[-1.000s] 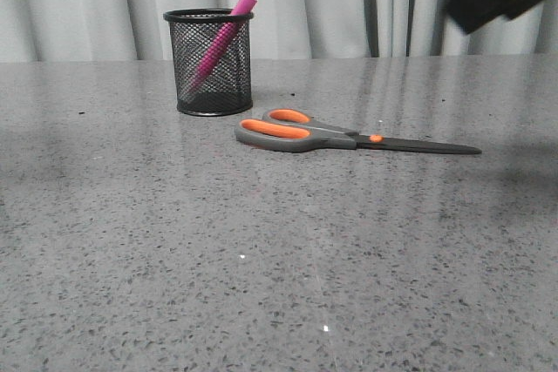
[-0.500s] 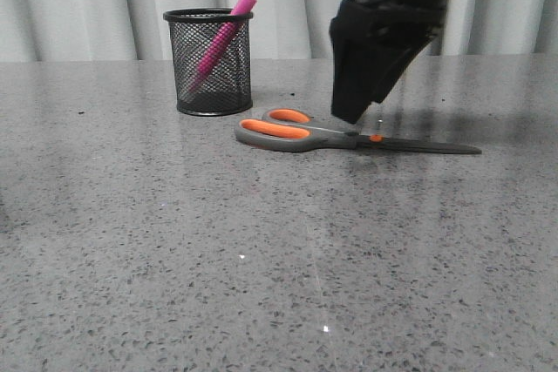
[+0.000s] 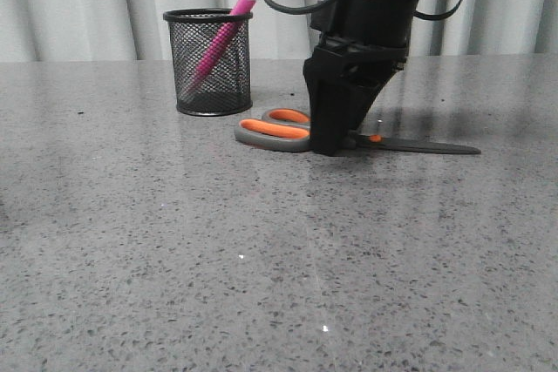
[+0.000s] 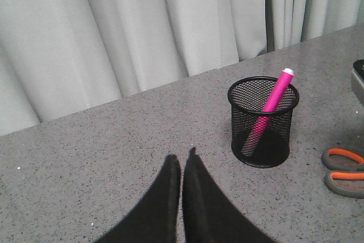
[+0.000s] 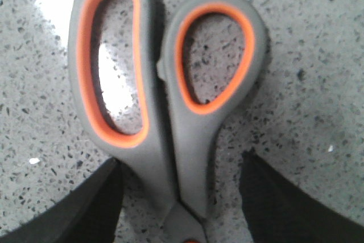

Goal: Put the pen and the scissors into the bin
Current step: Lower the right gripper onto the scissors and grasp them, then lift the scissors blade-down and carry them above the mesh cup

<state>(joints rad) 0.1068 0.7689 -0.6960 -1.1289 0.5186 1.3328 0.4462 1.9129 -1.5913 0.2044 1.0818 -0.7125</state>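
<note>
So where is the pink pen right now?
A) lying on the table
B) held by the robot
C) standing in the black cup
C: the pen leans inside the bin, its white tip poking above the rim.

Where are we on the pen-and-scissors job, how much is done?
Roughly halfway. Done: the magenta-pink pen stands leaning inside the black wire-mesh bin. In hand: the right gripper is open and down at the table, its fingers either side of the grey-and-orange scissors just below the handle loops, not yet closed. Left: grasp, lift and drop them in. The left gripper is shut and idle.
</note>
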